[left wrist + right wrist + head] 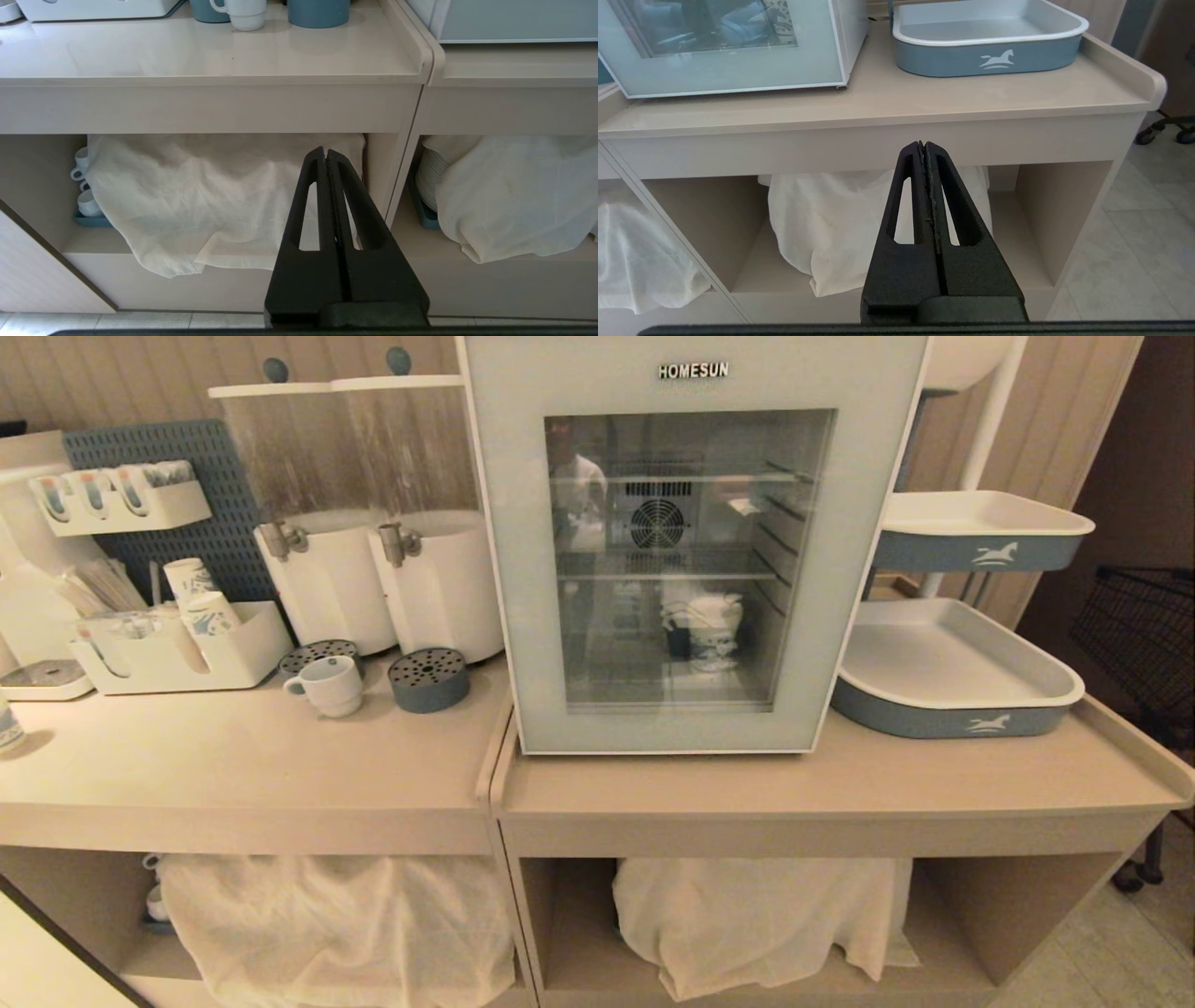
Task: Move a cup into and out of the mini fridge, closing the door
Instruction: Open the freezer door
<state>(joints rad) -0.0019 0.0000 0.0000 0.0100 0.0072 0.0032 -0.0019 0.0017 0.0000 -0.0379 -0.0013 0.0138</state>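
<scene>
So nothing's started yet. The cup [329,684] sits on the counter left of centre in the head view, handle pointing left, just beside the drip trays, while the mini fridge [686,551] fills the middle with its door [560,728] closed. Both the left gripper [325,151] and right gripper [923,145] hang low in front of the shelves, fingers pressed together, empty. The cup's up and slightly left of the left gripper, so I'd guess that arm's nearer.

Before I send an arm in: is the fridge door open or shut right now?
Shut. The door sits flat against the mini fridge front, its frame flush all round, shelves seen only through the glass.
</scene>
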